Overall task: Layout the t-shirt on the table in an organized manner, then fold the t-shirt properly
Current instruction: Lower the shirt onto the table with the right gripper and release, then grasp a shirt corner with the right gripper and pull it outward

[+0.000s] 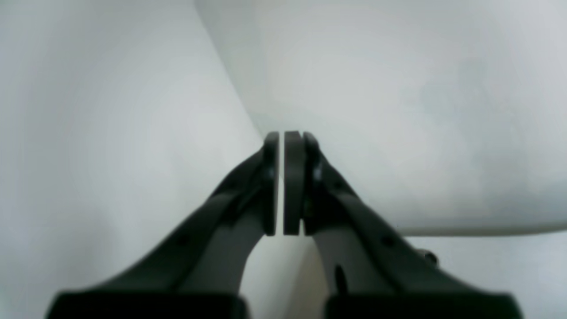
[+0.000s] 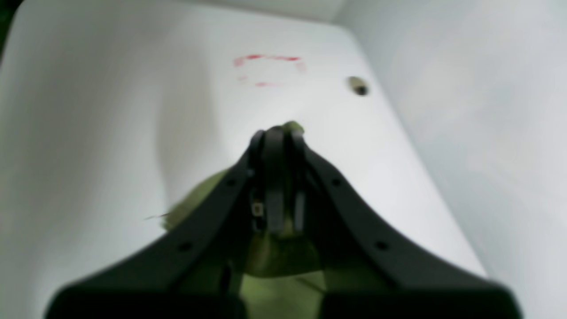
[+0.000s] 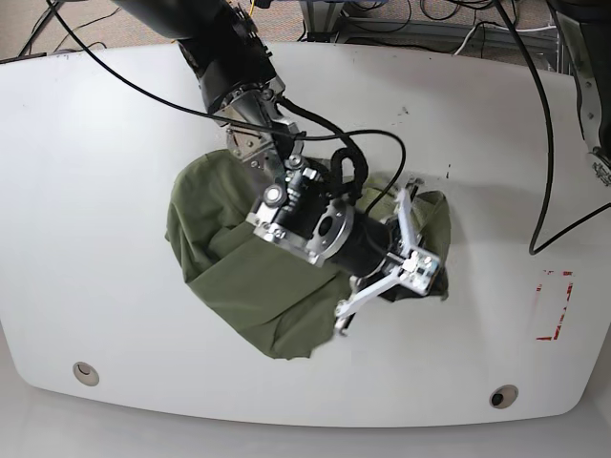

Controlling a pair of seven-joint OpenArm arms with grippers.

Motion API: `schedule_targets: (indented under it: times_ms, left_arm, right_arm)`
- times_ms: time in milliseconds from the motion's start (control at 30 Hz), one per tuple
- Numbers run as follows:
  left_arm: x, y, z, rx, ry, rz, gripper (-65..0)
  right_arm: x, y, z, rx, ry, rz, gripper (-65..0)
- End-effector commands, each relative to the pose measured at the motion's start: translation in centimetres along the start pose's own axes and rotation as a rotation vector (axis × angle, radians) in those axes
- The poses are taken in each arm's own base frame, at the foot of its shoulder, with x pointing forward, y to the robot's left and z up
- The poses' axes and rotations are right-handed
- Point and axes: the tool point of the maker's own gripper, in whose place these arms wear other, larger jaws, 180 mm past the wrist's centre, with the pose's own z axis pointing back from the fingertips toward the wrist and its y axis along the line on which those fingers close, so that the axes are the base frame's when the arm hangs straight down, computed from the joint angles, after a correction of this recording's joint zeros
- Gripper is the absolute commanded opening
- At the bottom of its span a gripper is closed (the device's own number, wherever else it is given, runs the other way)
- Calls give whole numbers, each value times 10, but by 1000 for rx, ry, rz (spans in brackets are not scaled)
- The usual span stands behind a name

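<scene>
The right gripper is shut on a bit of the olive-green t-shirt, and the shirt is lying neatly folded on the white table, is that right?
Not quite. The right gripper is shut on the t-shirt, but the shirt is not folded: the base view shows it as a crumpled heap on the white table.

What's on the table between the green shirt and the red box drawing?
Nothing. In the base view, only bare white table lies between the t-shirt and the red rectangle.
</scene>
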Motion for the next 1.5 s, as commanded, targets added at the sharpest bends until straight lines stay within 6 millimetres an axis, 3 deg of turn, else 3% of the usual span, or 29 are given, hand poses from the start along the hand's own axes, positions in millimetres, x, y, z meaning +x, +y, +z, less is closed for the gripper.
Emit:
schedule_targets:
  times_ms: [0,100,300,433,600,733,1000,1233,1467]
  left_arm:
    - [11,-3,1,-12,-46,-2,-650]
    - [2,-21,-2,-52,-31,7,-650]
    - [-31,-64,-6,-143,34,44,-650]
    - [-51,-94,-6,-202,72,81,-650]
    - [-85,-134,2,-281,146,123,-650]
    - [-110,-185,14,-391,204,148,-650]
    - [-138,-266,48,-579,272,165,-650]
    - [-158,-302,66,-666,336,179,-647]
    - [-170,-326,74,-712,356,230,-446]
  right_arm:
    - [15,-27,11,-74,-56,-4,-650]
    - [3,-57,26,-152,-22,0,-650]
    - [-18,-95,52,-258,35,-9,-650]
    - [-30,-110,68,-308,59,-11,-650]
    - [-48,-114,81,-334,100,-20,-650]
    - [-66,-103,83,-318,132,-48,-650]
    - [-85,-82,84,-285,166,-94,-650]
    - [-107,-62,85,-255,209,-142,-650]
    - [-127,-31,87,-212,226,-211,-648]
